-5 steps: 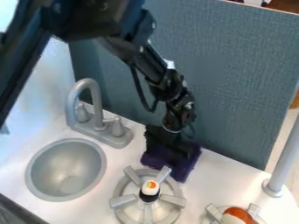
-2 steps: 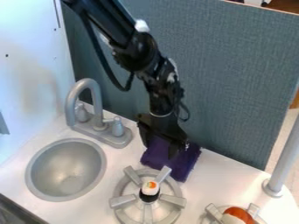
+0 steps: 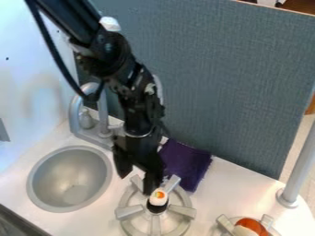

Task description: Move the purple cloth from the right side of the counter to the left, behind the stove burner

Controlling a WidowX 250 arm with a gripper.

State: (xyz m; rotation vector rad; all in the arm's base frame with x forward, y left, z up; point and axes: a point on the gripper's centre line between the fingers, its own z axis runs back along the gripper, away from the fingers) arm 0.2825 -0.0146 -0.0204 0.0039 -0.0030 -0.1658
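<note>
Toy sushi roll [image 3: 158,198], one, upright on one of two burners [image 3: 129,212].
White, rounded, its top orange and green; just beside it hangs the hand [image 3: 136,179], spread wide. Farther back, one purple cloth [image 3: 186,165], then one blue-grey panel [image 3: 227,83].

A white countertop [image 3: 237,189] bears a curved grey faucet [image 3: 75,115] far left and a dark purple cloth [image 3: 189,167] far centre. Two spoked grey burners [image 3: 130,212] sit nearer.
</note>
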